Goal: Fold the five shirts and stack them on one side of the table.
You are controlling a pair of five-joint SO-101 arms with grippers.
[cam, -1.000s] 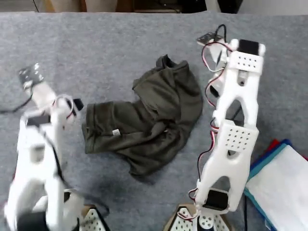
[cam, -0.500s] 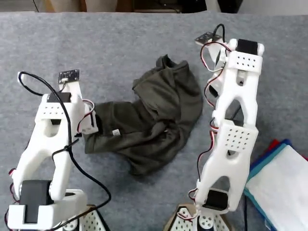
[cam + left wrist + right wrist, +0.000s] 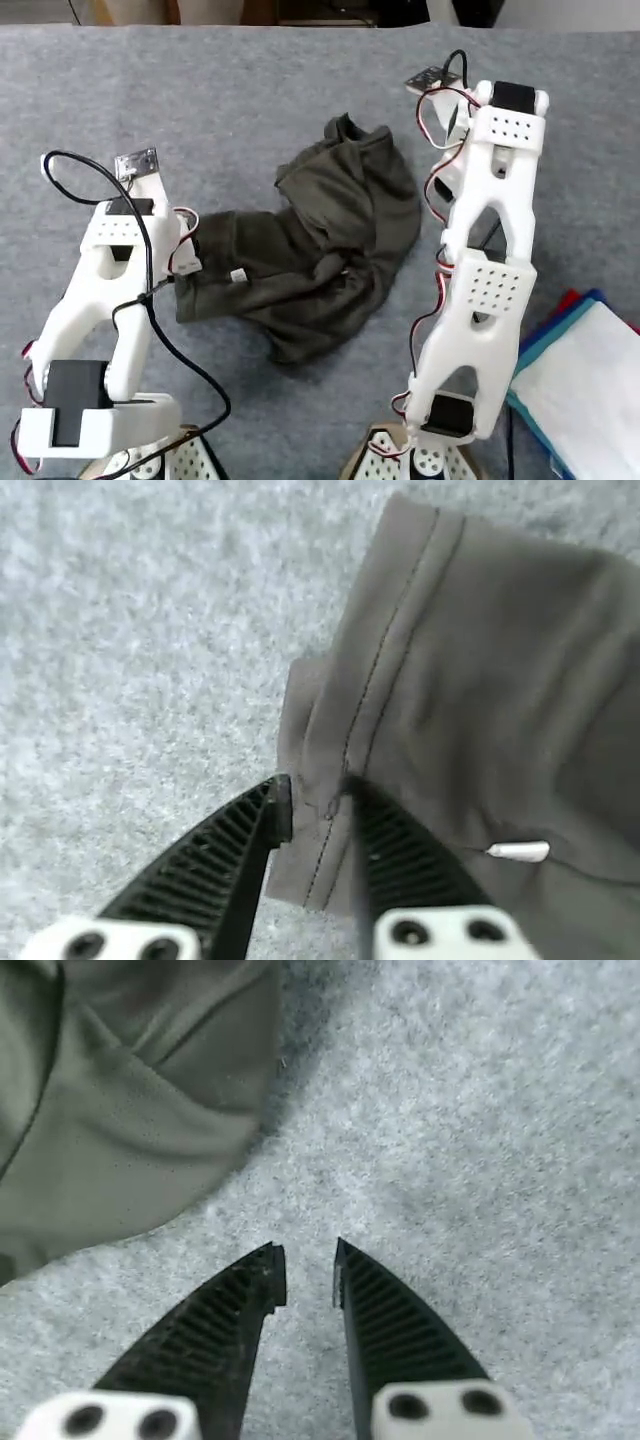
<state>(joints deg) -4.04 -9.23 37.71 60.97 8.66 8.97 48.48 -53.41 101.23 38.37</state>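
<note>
Looking down, we see a crumpled dark olive shirt (image 3: 320,250) lying mid-table on the grey felt cover (image 3: 200,90), between the two arms. Our left gripper (image 3: 312,805) is closing on the stitched hem at the shirt's left edge. Our right gripper (image 3: 310,1270) hangs over bare felt just beside the shirt, jaws slightly parted, holding nothing. A folded pile (image 3: 590,390), white over blue and red edges, sits at the near right corner.
</note>
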